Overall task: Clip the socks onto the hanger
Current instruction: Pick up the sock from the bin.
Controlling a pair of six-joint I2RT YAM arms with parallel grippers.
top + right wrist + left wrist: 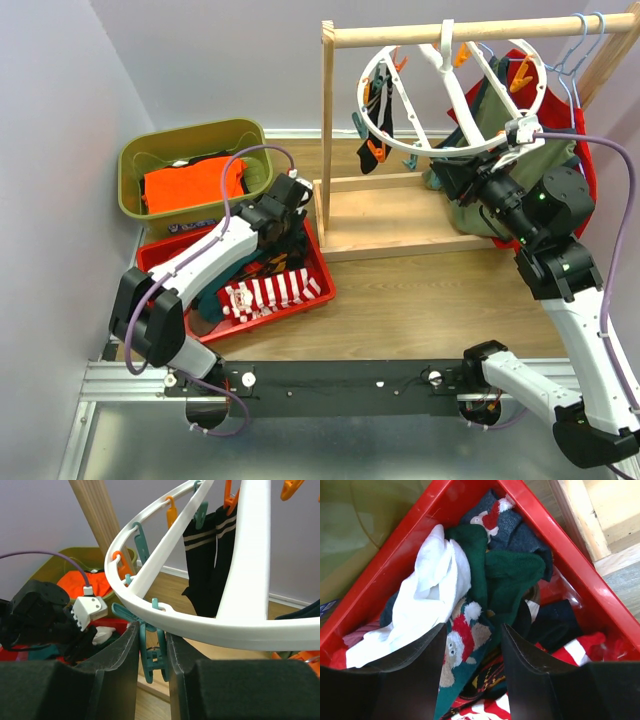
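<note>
The white ring hanger (381, 62) hangs from the wooden rack, with dark socks (378, 108) clipped on its far left side. My right gripper (457, 176) is under the ring's near edge (215, 626), shut on a dangling teal clip (152, 656); both clip handles touch the pads. Black striped socks (210, 555) hang behind it. My left gripper (288, 214) is down in the red tray (582, 567), open, with its fingers on either side of a teal Santa-pattern sock (462, 642). A white sock (430, 595) and a dark green sock (512, 577) lie just ahead.
A red-and-white striped sock (272, 291) lies at the tray's near end. An olive bin (190, 136) with an orange garment stands behind the tray. The wooden rack's base (400, 215) sits mid-table. Red and olive shirts (588, 170) hang at the right.
</note>
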